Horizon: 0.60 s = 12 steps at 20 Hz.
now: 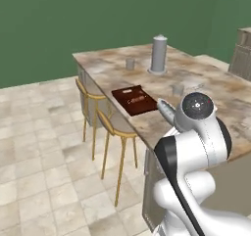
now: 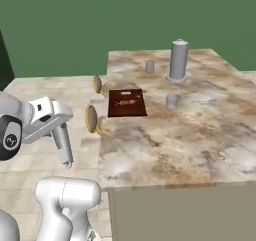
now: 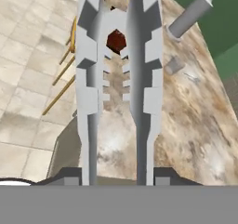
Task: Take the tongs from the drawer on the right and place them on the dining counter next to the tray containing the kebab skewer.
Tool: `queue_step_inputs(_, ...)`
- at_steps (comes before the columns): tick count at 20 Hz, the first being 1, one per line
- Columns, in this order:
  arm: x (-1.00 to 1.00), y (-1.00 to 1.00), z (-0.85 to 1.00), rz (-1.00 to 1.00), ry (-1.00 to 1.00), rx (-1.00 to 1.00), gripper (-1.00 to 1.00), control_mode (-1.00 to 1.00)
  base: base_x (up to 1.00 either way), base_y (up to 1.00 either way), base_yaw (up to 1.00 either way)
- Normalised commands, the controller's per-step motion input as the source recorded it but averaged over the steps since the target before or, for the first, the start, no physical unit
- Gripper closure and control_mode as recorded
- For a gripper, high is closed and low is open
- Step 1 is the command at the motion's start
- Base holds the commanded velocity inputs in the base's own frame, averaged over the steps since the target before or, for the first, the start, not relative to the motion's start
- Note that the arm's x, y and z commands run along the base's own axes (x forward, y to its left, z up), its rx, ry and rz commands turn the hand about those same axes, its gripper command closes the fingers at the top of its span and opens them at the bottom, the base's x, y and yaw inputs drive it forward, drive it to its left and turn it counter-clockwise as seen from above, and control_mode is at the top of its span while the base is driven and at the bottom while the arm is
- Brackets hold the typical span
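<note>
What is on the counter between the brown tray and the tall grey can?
Nothing stands between the tray and the tall grey canister: just bare marbled dining counter, seen best in the right base view. A small grey cup sits off to the side.

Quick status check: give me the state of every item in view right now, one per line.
Tool: shut on the tongs, beside the counter's edge.
Tongs: held, arms pointing toward the tray.
Tray: flat on the counter, skewer lying on it.
Counter: tongs not yet placed on it.
Tall grey canister: upright, beyond the tray.
Two small grey cups: upright on the counter.
Stools: tucked at the counter's edge.
</note>
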Motion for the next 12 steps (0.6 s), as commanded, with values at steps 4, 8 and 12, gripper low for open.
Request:
queue_step_inputs(4, 0.0, 0.0, 0.0, 0.0, 0.0, 0.0, 1.0, 1.0, 0.84, 1.0, -0.57)
queue_step_inputs(8, 0.0, 0.0, 0.0, 0.0, 0.0, 0.0, 1.0, 1.0, 0.65, 1.0, -0.46)
queue_step_inputs(12, 0.0, 0.0, 0.0, 0.0, 0.0, 0.0, 1.0, 1.0, 0.65, 1.0, -0.44)
